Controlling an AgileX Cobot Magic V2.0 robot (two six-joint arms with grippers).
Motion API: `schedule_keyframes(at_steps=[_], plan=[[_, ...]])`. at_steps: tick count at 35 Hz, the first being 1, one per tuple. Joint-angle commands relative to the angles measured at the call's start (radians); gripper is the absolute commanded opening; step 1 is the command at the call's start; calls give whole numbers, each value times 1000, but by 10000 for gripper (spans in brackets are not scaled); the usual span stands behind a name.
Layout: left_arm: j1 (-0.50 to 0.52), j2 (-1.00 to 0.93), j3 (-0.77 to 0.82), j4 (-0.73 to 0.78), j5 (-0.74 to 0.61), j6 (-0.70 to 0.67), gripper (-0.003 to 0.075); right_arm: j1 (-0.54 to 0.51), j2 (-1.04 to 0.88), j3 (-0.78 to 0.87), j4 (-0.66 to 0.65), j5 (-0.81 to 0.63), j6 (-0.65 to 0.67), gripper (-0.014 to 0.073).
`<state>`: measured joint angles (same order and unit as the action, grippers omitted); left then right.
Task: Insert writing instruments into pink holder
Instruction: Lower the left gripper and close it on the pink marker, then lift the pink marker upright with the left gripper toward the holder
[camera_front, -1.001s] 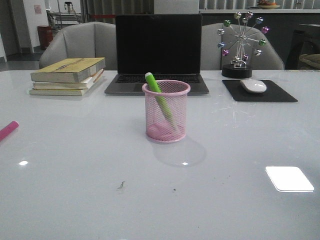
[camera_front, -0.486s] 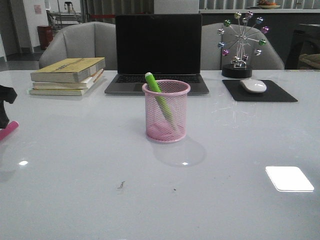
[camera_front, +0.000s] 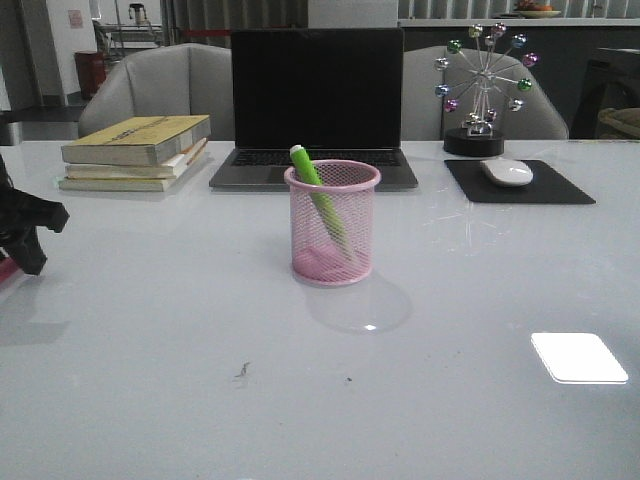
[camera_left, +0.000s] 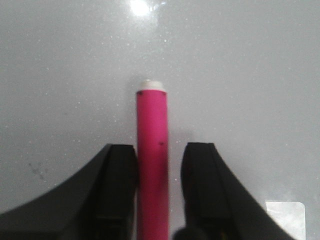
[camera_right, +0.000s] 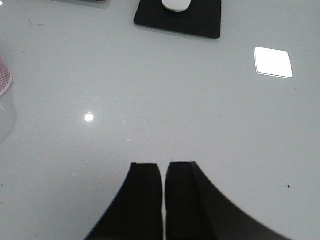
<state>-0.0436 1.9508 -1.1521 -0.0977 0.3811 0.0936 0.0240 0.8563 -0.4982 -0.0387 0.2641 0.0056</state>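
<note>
While the left gripper (camera_left: 160, 165) was lowered at the far left edge of the white table (camera_front: 150, 330), the hot pink marker (camera_left: 151, 150) was framed between its two black fingers (camera_left: 117, 170), which stood parted on either side of the barrel. One finger appeared to sit against the pen and a narrow gap was left at the other, so the marker seemed straddled but not yet clamped, a stance judged to be the set-up for a pinch across its width. Only a sliver of pink was shown beneath the gripper in the front view.

Behind it, a stack of books (camera_front: 135, 152) was seen at the back of the table, with an open laptop (camera_front: 317, 105) beside them. At the centre, well apart from the left gripper, the pink mesh holder (camera_front: 332, 222) was shown upright, and the lime green marker (camera_front: 318, 195) was already leaned inside it, its top propped on the rim. Half the task could be judged done, the pink marker being the piece left to be carried across.

To the right, a ferris-wheel ornament (camera_front: 485, 85) and a white mouse (camera_front: 507, 171) on a black pad (camera_front: 520, 185) were kept clear of the work. The right gripper (camera_right: 164, 200) was held idle over bare table, its fingers parted slightly on nothing.
</note>
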Motion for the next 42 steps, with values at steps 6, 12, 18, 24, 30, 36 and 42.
schedule_keyframes(at_steps=[6, 12, 18, 24, 30, 36, 42], plan=[[-2, -13, -9, 8, 180, -2, 96, -6, -11, -27, -7, -69, 3, 197], [-17, -22, -45, -4, 164, 0, 96, -6, -11, -27, -7, -69, 3, 197], [-67, -65, -122, -4, 125, 7, 96, -6, -11, -27, -7, -69, 3, 197], [-129, -127, -174, -5, 32, 7, 96, -6, -11, -27, -7, -69, 3, 197], [-193, -197, -214, -36, -59, 7, 96, -6, -11, -27, -7, -69, 3, 197], [-295, -287, -231, -85, -210, 7, 96, -6, -11, -27, -7, -69, 3, 197], [-419, -344, -231, -121, -450, 7, 96, -6, -11, -27, -7, -69, 3, 197]])
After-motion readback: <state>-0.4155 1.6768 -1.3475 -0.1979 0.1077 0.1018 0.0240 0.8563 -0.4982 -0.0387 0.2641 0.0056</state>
